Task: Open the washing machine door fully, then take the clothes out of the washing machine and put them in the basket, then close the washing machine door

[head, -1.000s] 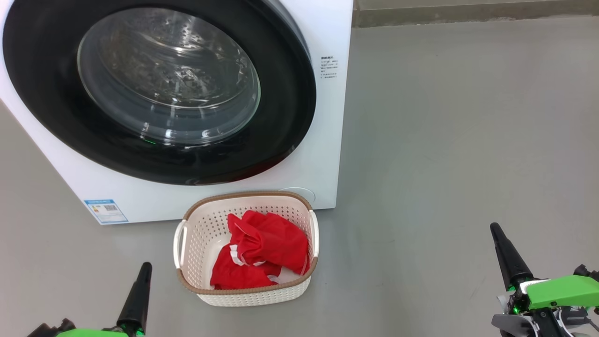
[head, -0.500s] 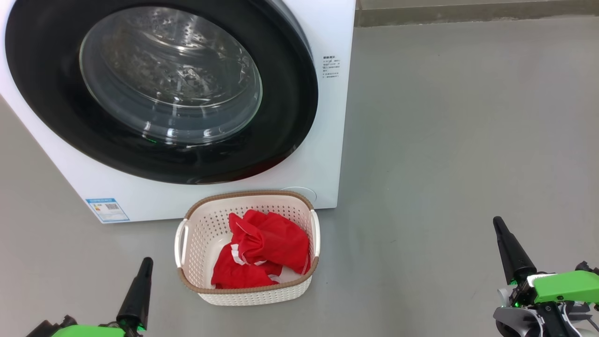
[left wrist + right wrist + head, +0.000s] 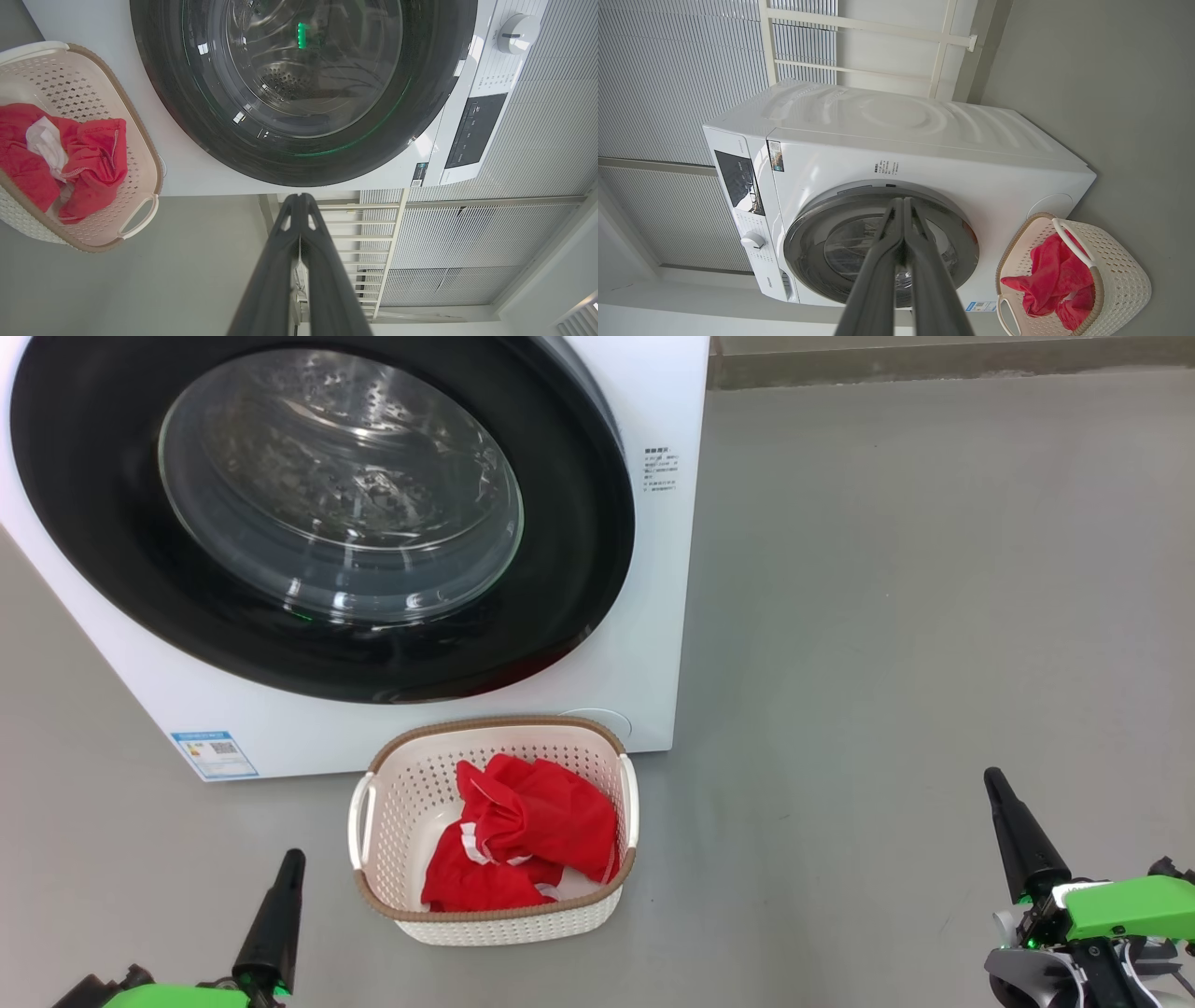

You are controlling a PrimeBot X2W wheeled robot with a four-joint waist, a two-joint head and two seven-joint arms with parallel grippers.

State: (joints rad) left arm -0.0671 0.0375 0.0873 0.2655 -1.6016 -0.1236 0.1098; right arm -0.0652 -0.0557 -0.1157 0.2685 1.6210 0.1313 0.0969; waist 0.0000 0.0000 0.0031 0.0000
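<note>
The white washing machine (image 3: 644, 616) stands at the upper left with its round black-rimmed door (image 3: 579, 569) lying flat against its front, the steel drum visible through the glass. On the floor just before it sits the cream basket (image 3: 499, 926), holding the red clothes (image 3: 527, 840). Low at the left, my left gripper (image 3: 293, 855) is shut and empty, a little to the left of the basket. My right gripper (image 3: 991, 775) is shut and empty too, far off to the basket's right. The wrist views show each pair of fingers (image 3: 299, 205) (image 3: 903, 205) pressed together, with the clothes (image 3: 88, 163) (image 3: 1057, 275) in the basket (image 3: 140, 140) (image 3: 1120, 275).
Grey floor (image 3: 887, 616) stretches to the right of the machine up to a low wall base (image 3: 934, 359). A blue label (image 3: 214, 754) sits on the machine's lower front. A white railing (image 3: 387, 242) and slatted wall (image 3: 668, 70) stand behind the machine.
The picture shifted slightly a second ago, the camera moving a little. Both grippers show a touch higher than then. Nothing has changed in the last half second.
</note>
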